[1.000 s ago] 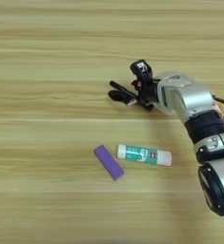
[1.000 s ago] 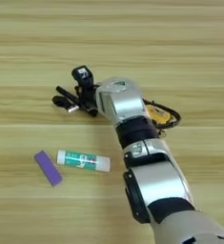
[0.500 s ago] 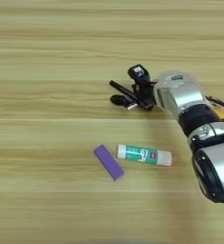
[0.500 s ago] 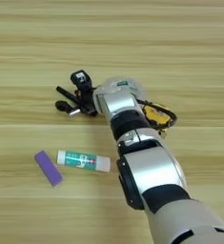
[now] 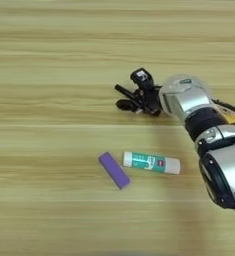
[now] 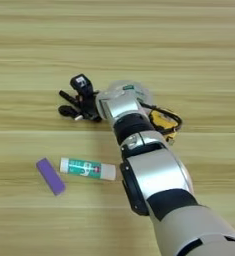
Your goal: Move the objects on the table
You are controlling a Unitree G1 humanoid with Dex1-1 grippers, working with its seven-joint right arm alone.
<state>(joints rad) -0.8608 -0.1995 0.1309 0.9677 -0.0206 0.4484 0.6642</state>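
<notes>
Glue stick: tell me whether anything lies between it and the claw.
Nothing visible does. The claw sits farther up the table than the glue stick, with only bare wood between them. The purple block lies at the stick's left end, off that path.

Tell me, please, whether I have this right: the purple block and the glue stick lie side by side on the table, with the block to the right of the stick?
Not quite. The purple block lies to the left of the glue stick, not the right. Both lie close together on the table, as the left eye view shows.
</notes>
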